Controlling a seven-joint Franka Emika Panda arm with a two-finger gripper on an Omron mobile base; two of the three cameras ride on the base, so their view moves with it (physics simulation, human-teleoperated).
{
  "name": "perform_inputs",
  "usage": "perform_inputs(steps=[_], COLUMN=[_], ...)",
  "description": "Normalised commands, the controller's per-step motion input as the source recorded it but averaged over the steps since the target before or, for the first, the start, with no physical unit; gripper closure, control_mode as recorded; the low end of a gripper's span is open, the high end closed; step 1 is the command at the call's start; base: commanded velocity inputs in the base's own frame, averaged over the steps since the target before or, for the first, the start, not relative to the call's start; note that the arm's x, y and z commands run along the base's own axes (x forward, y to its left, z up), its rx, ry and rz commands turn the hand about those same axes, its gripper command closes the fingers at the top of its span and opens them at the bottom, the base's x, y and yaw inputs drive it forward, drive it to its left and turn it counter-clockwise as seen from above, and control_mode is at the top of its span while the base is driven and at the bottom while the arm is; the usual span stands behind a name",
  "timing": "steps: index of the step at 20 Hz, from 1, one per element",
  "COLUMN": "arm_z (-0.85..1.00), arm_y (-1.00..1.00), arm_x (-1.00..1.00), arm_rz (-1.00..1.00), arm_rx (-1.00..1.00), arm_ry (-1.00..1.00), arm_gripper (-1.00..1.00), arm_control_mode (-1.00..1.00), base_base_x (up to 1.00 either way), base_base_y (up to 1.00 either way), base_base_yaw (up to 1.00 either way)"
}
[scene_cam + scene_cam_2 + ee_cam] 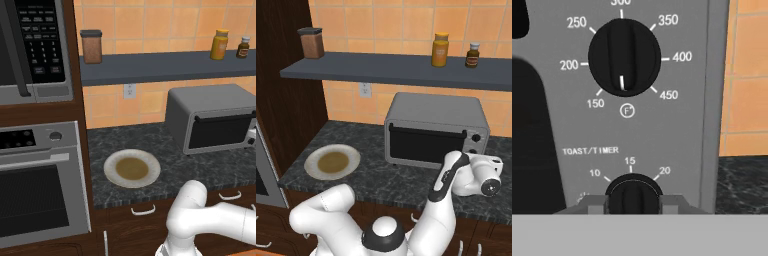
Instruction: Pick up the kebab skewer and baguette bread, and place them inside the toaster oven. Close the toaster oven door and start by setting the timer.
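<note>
Hand view: tool [633, 199] clamped on the timer knob [633, 192] under the "TOAST/TIMER" label, below the temperature dial [624, 57]. Right base view: toaster oven [436, 112] standing toward the worktop's [381, 177] back right, its toaster oven door [426, 145] shut; a plate [332, 162] of something brown lies near the left edge. Risk: pads could slip round the smooth knob, leaving the timer unset, should the wrist turn off-axis.
</note>
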Motion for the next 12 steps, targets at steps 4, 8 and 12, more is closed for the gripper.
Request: perform_inputs(steps=[4,8,12], arm_z=[-0.10,0.00,0.00], arm_y=[0.00,0.00,0.00], arm_x=[0.17,0.00,0.00], arm_rz=[0.00,0.00,0.00], arm_rx=[0.00,0.00,0.03], arm_ry=[-0.06,0.00,0.00], arm_gripper=[1.00,1.00,1.00], arm_control_mode=[-1.00,-1.00,-1.00], base_base_x=[0.00,0.00,0.00], base_base_y=[0.00,0.00,0.00], base_base_yaw=[0.00,0.00,0.00])
